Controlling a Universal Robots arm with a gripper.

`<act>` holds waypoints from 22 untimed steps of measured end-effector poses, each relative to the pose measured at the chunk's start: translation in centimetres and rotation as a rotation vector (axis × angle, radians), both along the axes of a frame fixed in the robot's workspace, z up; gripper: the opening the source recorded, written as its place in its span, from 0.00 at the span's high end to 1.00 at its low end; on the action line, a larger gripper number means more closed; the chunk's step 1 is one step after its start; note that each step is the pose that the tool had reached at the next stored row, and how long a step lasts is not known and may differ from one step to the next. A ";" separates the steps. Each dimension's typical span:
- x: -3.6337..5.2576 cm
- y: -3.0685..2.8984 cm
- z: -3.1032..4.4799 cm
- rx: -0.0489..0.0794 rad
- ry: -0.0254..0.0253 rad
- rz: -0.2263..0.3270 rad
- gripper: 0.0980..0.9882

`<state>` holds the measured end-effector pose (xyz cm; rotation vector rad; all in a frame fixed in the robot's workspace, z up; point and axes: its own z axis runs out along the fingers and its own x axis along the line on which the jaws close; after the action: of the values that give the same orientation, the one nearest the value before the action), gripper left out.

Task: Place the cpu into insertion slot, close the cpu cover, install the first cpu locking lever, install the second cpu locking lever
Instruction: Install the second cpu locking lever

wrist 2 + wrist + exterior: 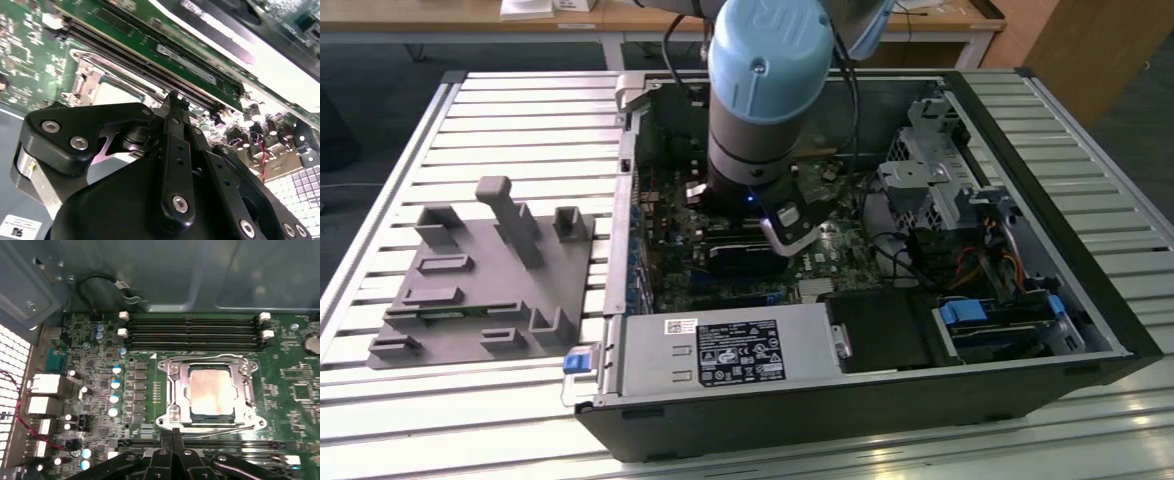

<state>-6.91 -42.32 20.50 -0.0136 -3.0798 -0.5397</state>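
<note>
Far left in the exterior view a grey fixture block (480, 275) sits on the slatted table (400, 150), well apart from the work. Right of it, in the lower middle of the frame, the open computer case (854, 410) lies on its side with the power supply (720, 352) along its near edge. At the frame's centre the arm (767, 90) reaches straight down into the case, and the gripper (787, 235) hangs low over the motherboard.

In the first wrist view the cpu (210, 392) already lies in the insertion slot (200, 416), and the cpu cover (175, 390) is folded down around it, its window framing the pale top. The gripper (174, 432) has its fingers pressed together at the socket's edge, right by a thin wire locking lever (220, 432). We cannot tell whether the wire is pinched between them or merely touched.

We judge the lever work to be in hand. To do it well, we would keep the tips against the wire alone, push along its swing rather than into the board, and stay off the memory slots (195, 332) beside the socket.

The cpu lies flat, face up. Being square, it has no long axis, and its edges run parallel to the memory slots. The lever's long axis follows the socket's edge, likewise parallel to them
</note>
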 end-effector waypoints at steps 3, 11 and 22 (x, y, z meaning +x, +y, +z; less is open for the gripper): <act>-0.17 0.00 -0.28 0.000 -0.0001 -0.001 0.99; -0.18 0.00 -0.84 0.008 0.0000 -0.003 0.99; -0.17 0.08 -1.62 0.045 -0.0001 -0.003 0.99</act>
<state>-7.08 -42.24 18.88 -0.0175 -3.0673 -0.6084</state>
